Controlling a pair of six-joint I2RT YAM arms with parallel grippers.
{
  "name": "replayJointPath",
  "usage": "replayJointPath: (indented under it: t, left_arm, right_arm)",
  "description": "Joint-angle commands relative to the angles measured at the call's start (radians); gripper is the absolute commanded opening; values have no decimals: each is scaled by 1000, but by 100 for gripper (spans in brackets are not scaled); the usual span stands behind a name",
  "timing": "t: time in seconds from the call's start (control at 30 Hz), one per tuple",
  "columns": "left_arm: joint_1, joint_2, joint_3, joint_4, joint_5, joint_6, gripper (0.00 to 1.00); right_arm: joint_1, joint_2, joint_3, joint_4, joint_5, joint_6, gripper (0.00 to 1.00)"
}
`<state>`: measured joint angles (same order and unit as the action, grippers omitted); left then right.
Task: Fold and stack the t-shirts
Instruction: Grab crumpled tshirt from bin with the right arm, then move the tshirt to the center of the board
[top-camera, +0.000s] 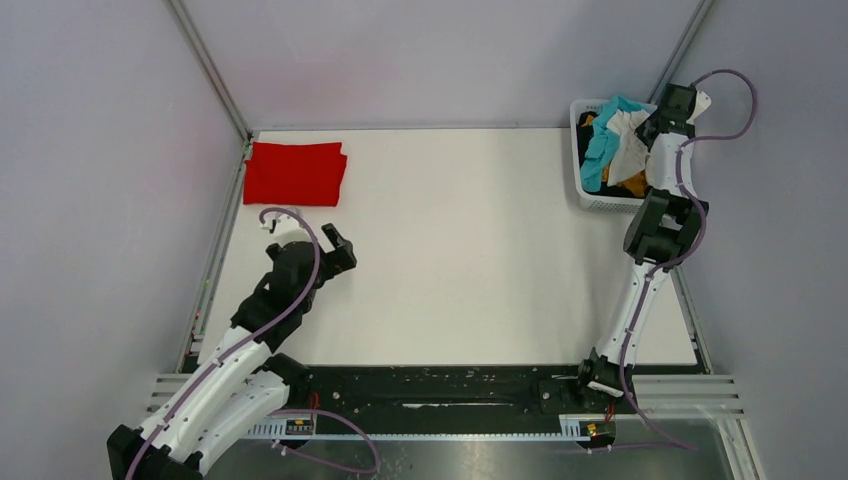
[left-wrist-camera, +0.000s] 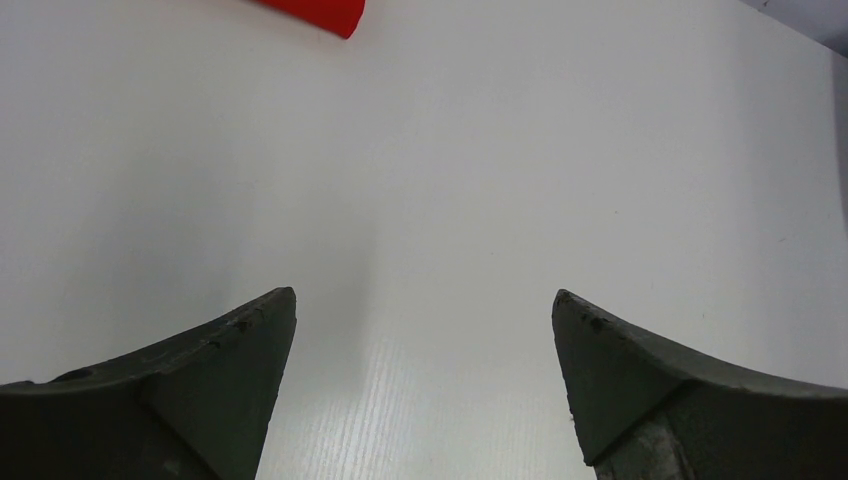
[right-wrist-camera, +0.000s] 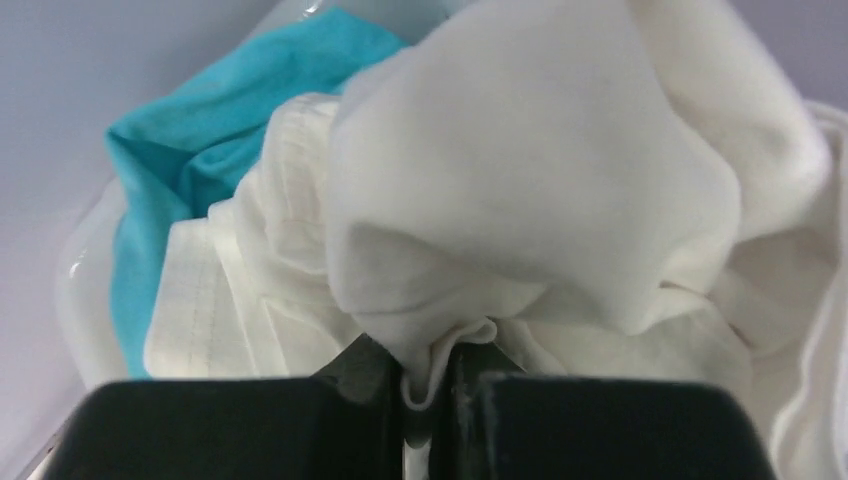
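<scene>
A folded red t-shirt (top-camera: 295, 172) lies at the table's far left; its edge shows at the top of the left wrist view (left-wrist-camera: 322, 12). A white lattice basket (top-camera: 600, 203) at the far right holds a teal t-shirt (top-camera: 604, 143), a white t-shirt (top-camera: 630, 145) and bits of mustard and black cloth. My right gripper (top-camera: 668, 108) is over the basket, shut on a fold of the white t-shirt (right-wrist-camera: 520, 190); the teal t-shirt (right-wrist-camera: 190, 150) lies to the left of it. My left gripper (top-camera: 337, 243) is open and empty over bare table, near the red t-shirt.
The white table (top-camera: 470, 250) is framed by metal rails, with grey walls on three sides. A black rail with the arm bases runs along the near edge (top-camera: 440, 390).
</scene>
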<state>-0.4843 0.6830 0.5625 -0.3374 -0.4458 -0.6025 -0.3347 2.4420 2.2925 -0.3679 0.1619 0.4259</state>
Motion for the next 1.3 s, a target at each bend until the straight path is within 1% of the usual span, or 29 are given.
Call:
replayJointPath:
  t: [0.0,0.2,0.27,0.37,0.5,0.6,0.63,0.67,0.73,0.8,0.97,1.03,1.13,1.2,1.27]
  left_arm:
    - [2,-10,34,34,-28,3,99]
    - [1,-67,19,20,-14,-9,99]
    - [0,-91,11,12,-12,-17,99]
    - [1,-125,-7,17,-8,-31,99]
    - [1,-149,-17,-4,-9,-51,99]
    - [1,-157,-2,-45,-32,-75,99]
    - [1,-159,4,-61,-54,-86,99]
    - [0,-161,9,-79,-63,-96,99]
    - [1,-167,15,-105,-79,-113,99]
    - [1,-176,17,-123,-83,-128,99]
    - [1,-205,42,-233,-154,-198,99]
    - [1,-223,53,-275,-163,-215,99]
    - [0,-249,44,-304,-179,-255,99]
    - [0,-255,42,-318,-189,-269,99]
    - [0,-253,47,-336,-194,-280,99]
  right_arm:
    - [-1,-63,47,32,-49,6,0]
    - [-1,-306,-139,119,-116,-3,0]
    - [0,-400,-201,158,-155,4,0]
    - [17,-543,-303,233,-253,18,0]
    - [101,-727,-420,320,-308,-16,0]
    - [187,-821,-453,341,-379,-28,0]
    - [216,-844,-449,339,-425,-29,0]
    - [253,-863,-442,338,-454,-28,0]
    - [323,-886,-414,321,-561,-24,0]
    - [427,-887,-370,283,-648,-25,0]
    - [625,-829,-255,160,-764,-49,0]
    - [679,-795,-239,109,-828,-56,0]
    - [736,-756,-302,98,-918,-49,0]
    - [765,-747,-399,99,-938,-57,0]
    - [795,-764,-541,103,-908,-128,0]
